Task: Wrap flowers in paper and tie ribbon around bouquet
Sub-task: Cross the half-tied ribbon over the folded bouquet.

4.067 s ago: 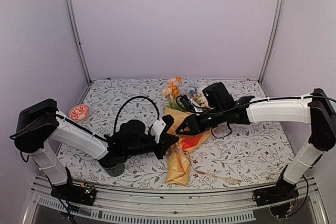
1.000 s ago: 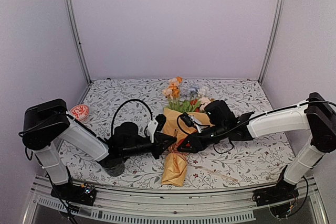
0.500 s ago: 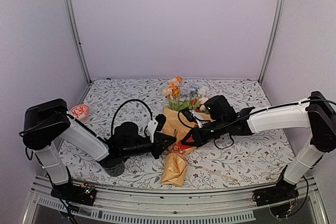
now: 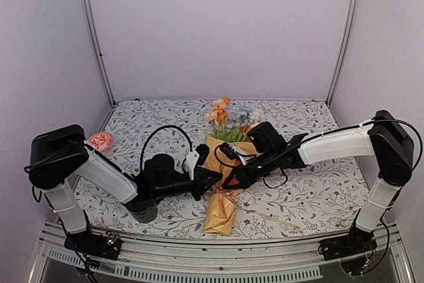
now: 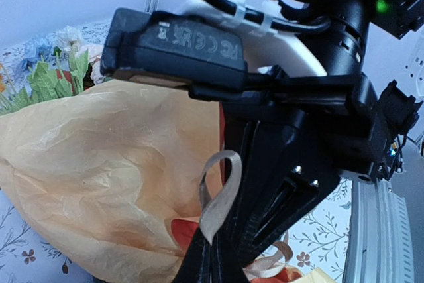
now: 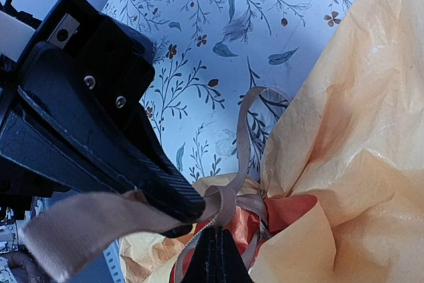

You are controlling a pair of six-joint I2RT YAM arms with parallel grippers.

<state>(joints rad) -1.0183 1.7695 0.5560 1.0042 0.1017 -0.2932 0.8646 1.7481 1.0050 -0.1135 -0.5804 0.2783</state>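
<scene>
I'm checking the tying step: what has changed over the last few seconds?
The right gripper moved nearer and leftward to the waist of the mustard-yellow paper bouquet and closed, apparently on the tan raffia ribbon. The left gripper stayed shut on that ribbon; the bouquet barely moved.

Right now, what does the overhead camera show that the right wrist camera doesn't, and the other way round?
Only overhead: the flowers poking out beyond the paper, and a small red-and-white dish at the far left. Only the right wrist: the ribbon looping up close at the paper's neck, with the shut right gripper pinching it. Both: that mustard paper and the left gripper.
</scene>
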